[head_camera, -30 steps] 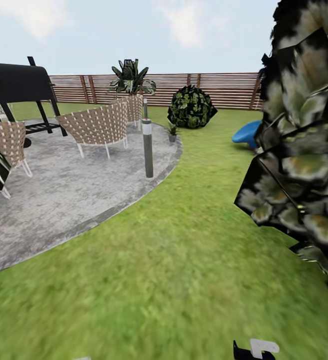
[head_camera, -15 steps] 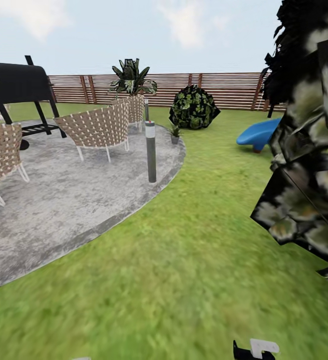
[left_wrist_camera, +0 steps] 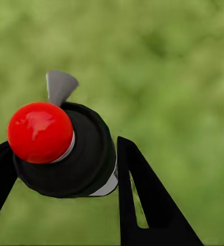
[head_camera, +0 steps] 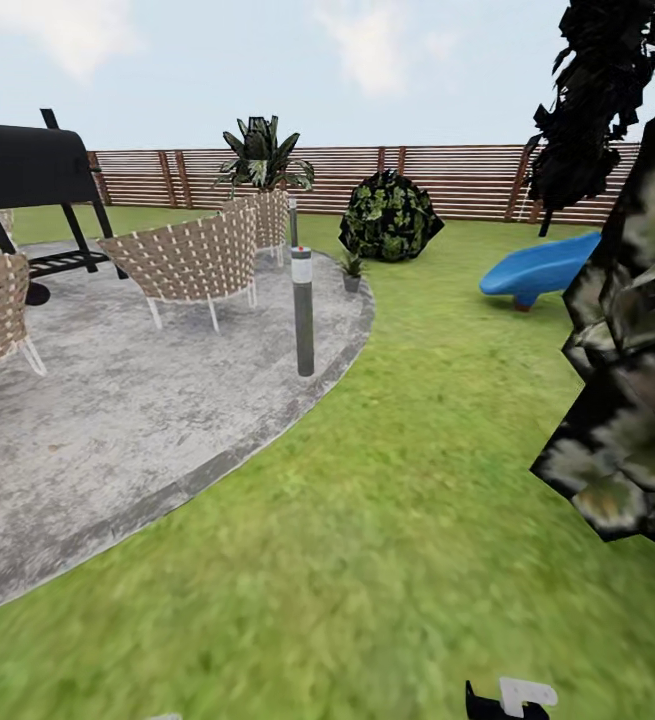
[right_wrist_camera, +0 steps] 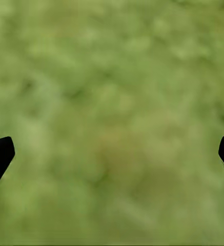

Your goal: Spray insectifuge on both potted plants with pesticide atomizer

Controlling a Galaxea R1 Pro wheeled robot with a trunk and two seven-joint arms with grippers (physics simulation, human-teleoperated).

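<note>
1. Ahead of you the garden lawn (head_camera: 397, 480) runs to a brown slatted fence (head_camera: 447, 180), with a round grey patio (head_camera: 137, 400) on your left.
2. A dark leafy bush (head_camera: 637, 330) crowds your right side.
3. One potted plant (head_camera: 351, 268) sits far off at the patio's edge.
4. Your left gripper (left_wrist_camera: 60, 169) is clamped on the pesticide atomizer (left_wrist_camera: 76, 154), over grass.
5. Your right gripper (right_wrist_camera: 112, 154) is spread wide, holding nothing.

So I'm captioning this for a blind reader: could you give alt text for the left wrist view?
The left pincer holds the pesticide atomizer, seen end-on: a dark round body with a red cap and a grey nozzle, between two black fingers. Blurred green lawn lies behind.
</note>
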